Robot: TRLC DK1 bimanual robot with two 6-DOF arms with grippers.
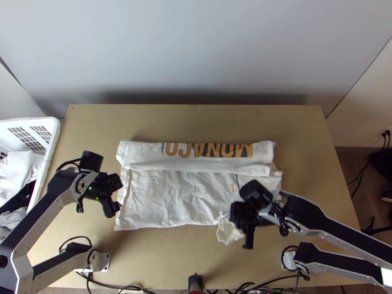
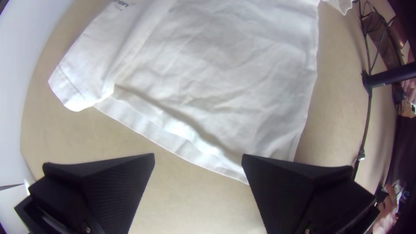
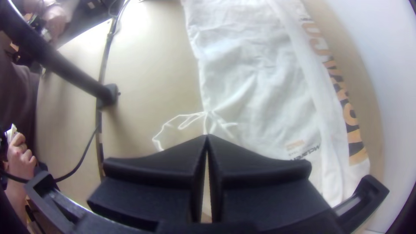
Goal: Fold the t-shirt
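The white cloth t-shirt with large orange lettering lay across the middle of the light wooden table, wider than it was deep. I saw its far part folded over into a long strip that carried the lettering, while the rest lay spread in a single wrinkled panel towards me. Small print sat on that panel near its right end. At the near edge, right of centre, a small flap was gathered and stuck out onto the wood, with creases running from it into the panel.

My left gripper was beside the shirt's left edge, its black fingers wide apart with nothing between them; in the left wrist view I had bare wood between the tips and the hem just beyond. My right gripper was at that gathered flap, its fingertips brought together; I could not tell whether they had any cloth pinched.

Off to the left stood a white plastic basket with white and dark cloths inside. A short black post stood at the table's near edge, among black cables.
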